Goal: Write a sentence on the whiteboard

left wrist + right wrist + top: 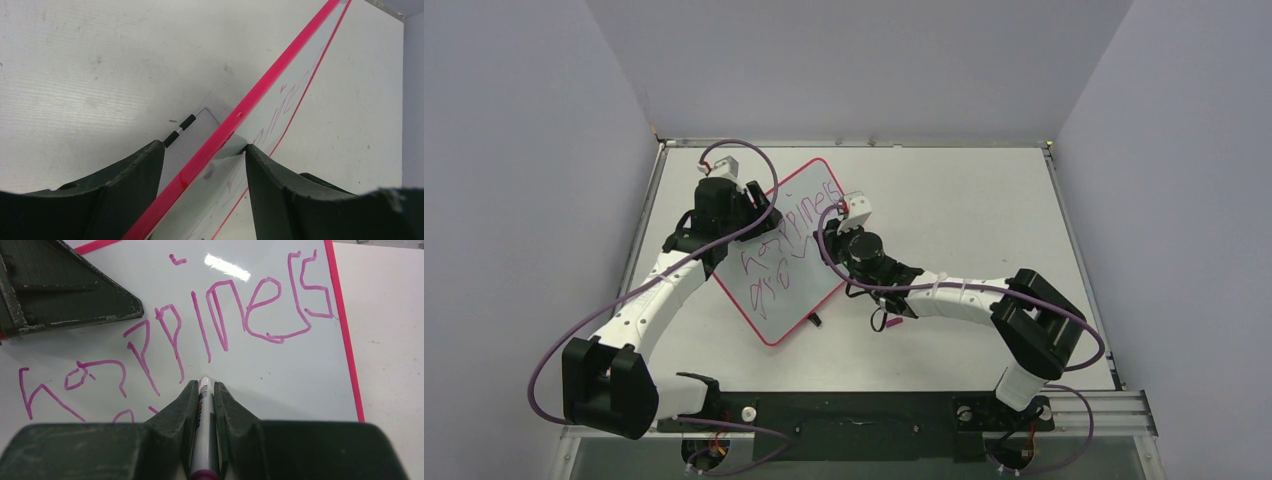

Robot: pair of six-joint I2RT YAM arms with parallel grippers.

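The whiteboard [796, 292] is tilted up askew, left of the table's middle, with a thin pink frame [280, 65]. The sentence [220, 315] in magenta starts "happiness"; a second line begins under it [776, 280]. My left gripper [746, 215] is closed over the board's upper-left edge, its jaws either side of the frame [202, 148]; one finger [75, 290] rests on the writing face. My right gripper [204, 386] is shut on a white marker [205, 440] with a purple end. The marker's tip touches the board just below "happiness". In the top view the right gripper [864, 252] is over the board's right edge.
A small black object [816, 320] lies on the white table by the board's lower right edge. A thin rod with black bands shows at the board's edge by the left fingers. Grey walls enclose the table on three sides. Purple cables loop from both arms.
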